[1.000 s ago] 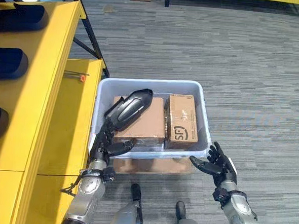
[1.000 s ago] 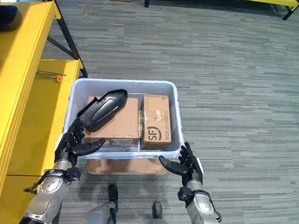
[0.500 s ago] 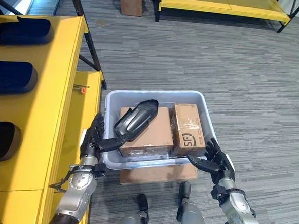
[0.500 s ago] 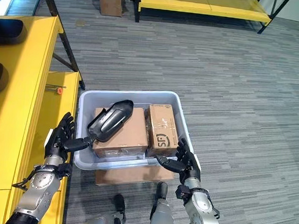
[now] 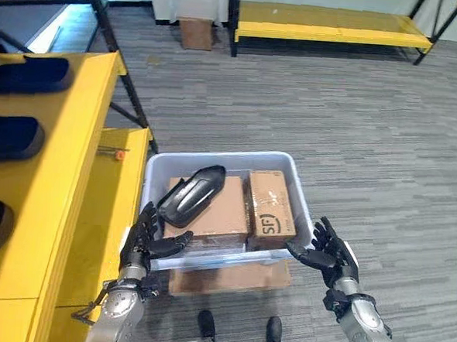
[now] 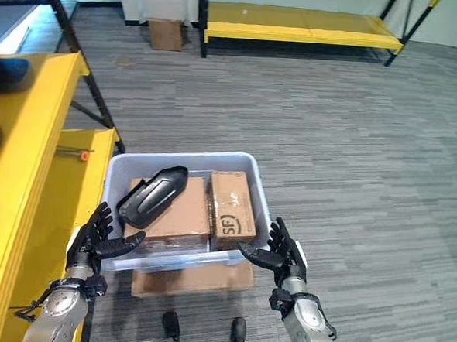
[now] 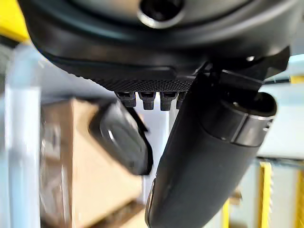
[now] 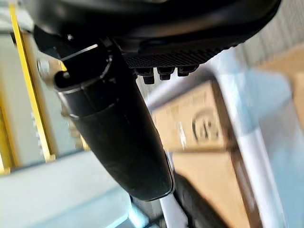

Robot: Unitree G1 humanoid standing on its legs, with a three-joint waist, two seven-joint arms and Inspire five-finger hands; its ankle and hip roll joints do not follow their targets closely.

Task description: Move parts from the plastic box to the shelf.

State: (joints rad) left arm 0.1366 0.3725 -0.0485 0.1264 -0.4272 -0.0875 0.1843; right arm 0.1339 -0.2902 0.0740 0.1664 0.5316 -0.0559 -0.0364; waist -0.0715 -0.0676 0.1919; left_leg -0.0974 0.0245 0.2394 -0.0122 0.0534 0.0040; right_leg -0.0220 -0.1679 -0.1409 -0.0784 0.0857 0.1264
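Both hands stood wide and empty at the plastic box's (image 5: 231, 157) near corners, left hand (image 5: 148, 240), right hand (image 5: 329, 251). The black part (image 5: 190, 196) on the cartons could slide off if nudged.

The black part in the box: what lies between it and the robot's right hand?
The smaller cardboard box and the plastic box's near rim separate the black part from the right hand, seen in both eye views.

Grey carpet (image 5: 386, 134), far yellow rack (image 5: 331, 22)
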